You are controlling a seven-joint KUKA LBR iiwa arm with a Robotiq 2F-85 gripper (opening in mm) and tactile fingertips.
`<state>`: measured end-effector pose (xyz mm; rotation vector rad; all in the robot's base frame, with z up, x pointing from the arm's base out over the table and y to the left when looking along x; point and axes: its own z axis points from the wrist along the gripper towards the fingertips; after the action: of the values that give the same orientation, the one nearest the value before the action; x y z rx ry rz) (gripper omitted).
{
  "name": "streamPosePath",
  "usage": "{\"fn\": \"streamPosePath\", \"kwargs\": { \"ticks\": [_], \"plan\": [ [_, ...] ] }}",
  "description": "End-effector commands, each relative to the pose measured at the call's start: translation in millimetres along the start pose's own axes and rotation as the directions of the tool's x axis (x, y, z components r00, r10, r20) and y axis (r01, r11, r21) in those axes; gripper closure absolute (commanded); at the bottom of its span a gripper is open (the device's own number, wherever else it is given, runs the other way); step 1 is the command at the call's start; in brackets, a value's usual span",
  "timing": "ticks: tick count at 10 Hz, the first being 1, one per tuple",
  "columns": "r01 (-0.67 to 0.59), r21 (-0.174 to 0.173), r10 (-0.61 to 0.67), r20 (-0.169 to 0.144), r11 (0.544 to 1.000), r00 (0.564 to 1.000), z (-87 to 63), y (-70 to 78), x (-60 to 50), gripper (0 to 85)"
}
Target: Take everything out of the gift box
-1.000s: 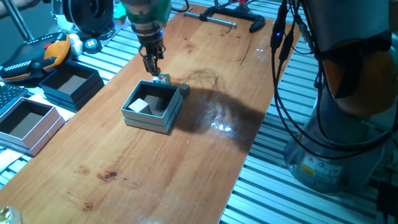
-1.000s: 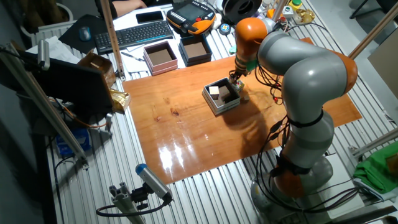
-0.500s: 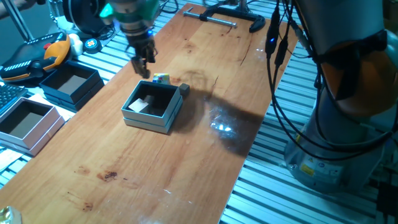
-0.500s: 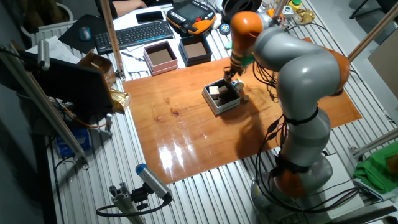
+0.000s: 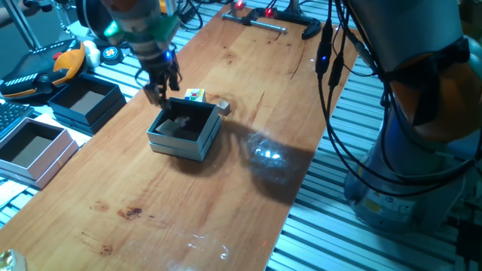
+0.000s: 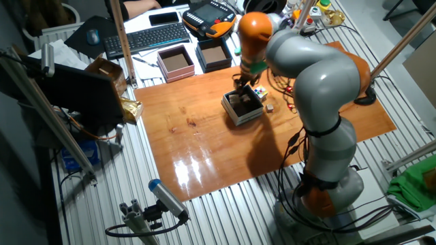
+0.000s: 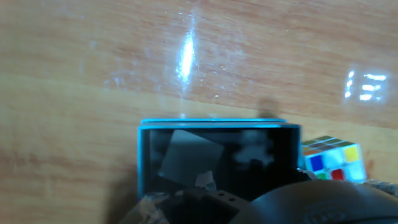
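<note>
Grey cube (image 7: 188, 160) left in gift box (image 5: 207, 135) | puzzle cube (image 5: 196, 95), small block (image 5: 224, 108) out, 1 o'clock | claw (image 5: 157, 92) spread unclear

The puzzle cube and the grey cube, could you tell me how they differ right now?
The puzzle cube is multicoloured, with blue, red and yellow squares; the grey cube is plain. The puzzle cube sits on the table just outside the gift box; the grey cube lies inside it. Both are small blocks.

gripper (image 5: 157, 91) shifted from puzzle cube (image 5: 196, 95), over gift box (image 5: 183, 140)
</note>
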<state>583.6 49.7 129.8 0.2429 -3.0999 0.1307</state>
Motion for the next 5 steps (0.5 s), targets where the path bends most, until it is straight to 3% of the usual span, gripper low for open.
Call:
{"fn": "streamPosePath", "kwargs": {
  "ticks": [1,5],
  "plan": [
    [-0.019,-0.004,0.019,0.003,1.0,1.0,4.1,4.3,0.2,20.7],
    [-0.08,-0.026,0.08,0.022,0.996,0.997,16.5,14.5,0.7,21.0]
  ]
}}
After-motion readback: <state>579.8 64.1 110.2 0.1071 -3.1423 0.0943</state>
